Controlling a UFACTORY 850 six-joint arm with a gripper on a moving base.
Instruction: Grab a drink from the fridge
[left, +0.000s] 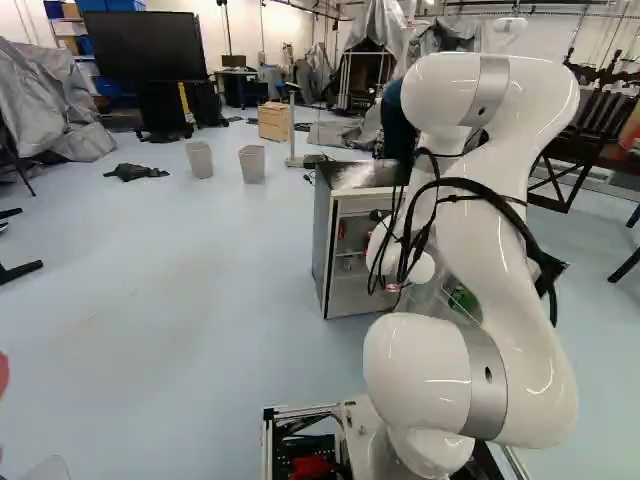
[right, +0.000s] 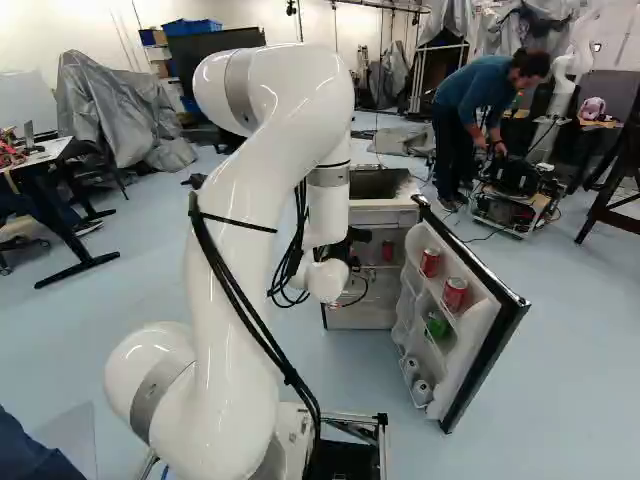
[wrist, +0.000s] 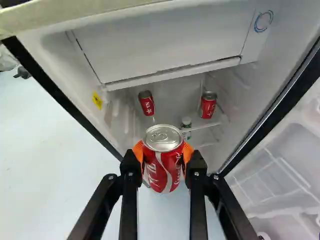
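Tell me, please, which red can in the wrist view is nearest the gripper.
The red can held in the gripper; the other two are farther ahead, inside the fridge.

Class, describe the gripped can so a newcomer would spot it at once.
Find the open fridge, then the black gripper before it. Between its orange pads is a red can; the other red cans are inside the fridge or its door.

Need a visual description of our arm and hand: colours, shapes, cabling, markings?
Arm: glossy white, thick rounded segments, silver-grey bands at the joints, black cables strapped along the outside with black ties. Hand: black, two slim linked fingers with orange pads. No markings that I can make out on either.
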